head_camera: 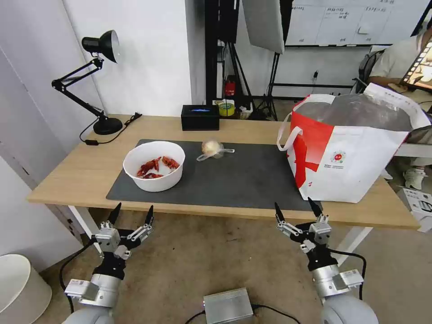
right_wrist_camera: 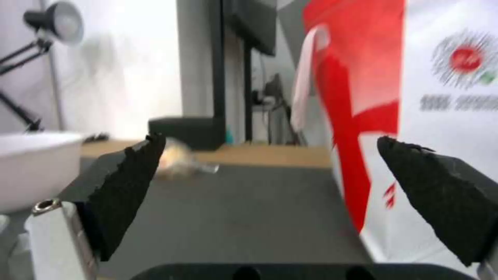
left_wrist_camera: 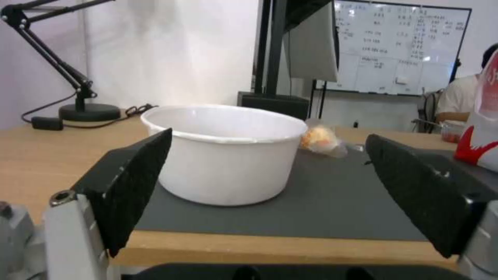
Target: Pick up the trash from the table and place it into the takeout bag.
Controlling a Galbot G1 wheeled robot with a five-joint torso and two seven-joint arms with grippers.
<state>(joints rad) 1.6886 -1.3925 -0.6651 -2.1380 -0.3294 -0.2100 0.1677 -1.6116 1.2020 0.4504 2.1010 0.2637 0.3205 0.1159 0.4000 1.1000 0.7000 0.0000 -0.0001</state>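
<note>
Your left gripper (left_wrist_camera: 267,194) fills the lower frame, its two black fingers (left_wrist_camera: 132,182) spread wide at lower left and lower right. Between them, at centre, you see the white bowl (left_wrist_camera: 225,153) standing on the grey mat (left_wrist_camera: 321,210). The wrapped lump (left_wrist_camera: 321,140) lies right of centre behind it. The bag (left_wrist_camera: 482,128) cuts the right edge; a lamp (left_wrist_camera: 62,77) stands upper left on the counter (left_wrist_camera: 46,155).

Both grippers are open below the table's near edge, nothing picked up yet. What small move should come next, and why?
Probably move the right gripper forward over the mat toward the wrapped lump. The left gripper is open and empty, directly before the bowl of shells on the mat. The right gripper is open and already moving near the takeout bag.
</note>
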